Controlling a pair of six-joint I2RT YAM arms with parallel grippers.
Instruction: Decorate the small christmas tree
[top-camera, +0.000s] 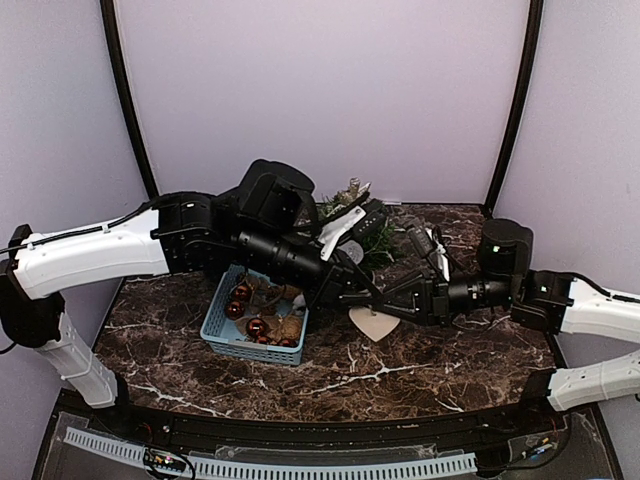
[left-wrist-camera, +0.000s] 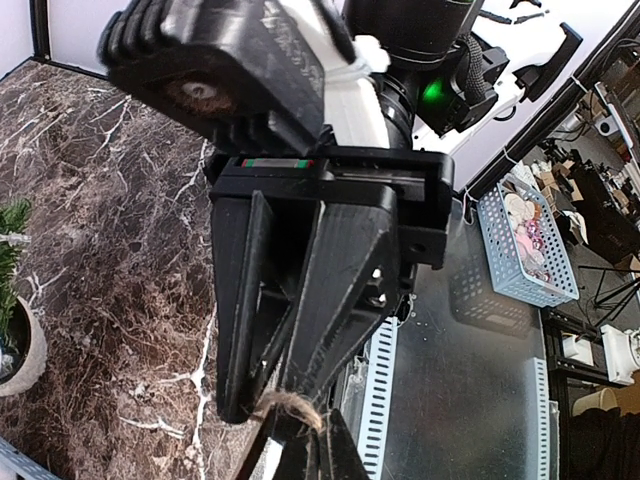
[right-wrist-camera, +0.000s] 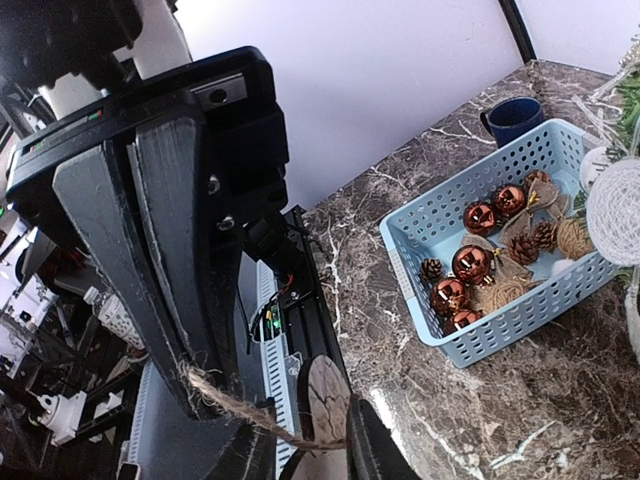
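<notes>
The small christmas tree (top-camera: 352, 205) stands at the back of the table, half hidden behind both arms; its pot (left-wrist-camera: 22, 352) shows at the left edge of the left wrist view. A wooden heart ornament (top-camera: 375, 322) on a twine loop (right-wrist-camera: 250, 410) hangs just in front of the tree. My left gripper (top-camera: 345, 290) is shut on the twine (left-wrist-camera: 290, 408) at its fingertips. From the right, my right gripper (top-camera: 378, 300) meets it tip to tip, jaws still closing with the twine running out of them (right-wrist-camera: 190, 380). The heart (right-wrist-camera: 330, 395) dangles below.
A light-blue basket (top-camera: 222, 320) left of centre holds copper baubles (right-wrist-camera: 470, 262), pine cones and twine ornaments. A dark blue mug (right-wrist-camera: 515, 118) stands beyond it. The slotted cable duct (left-wrist-camera: 378, 400) runs along the table's near edge.
</notes>
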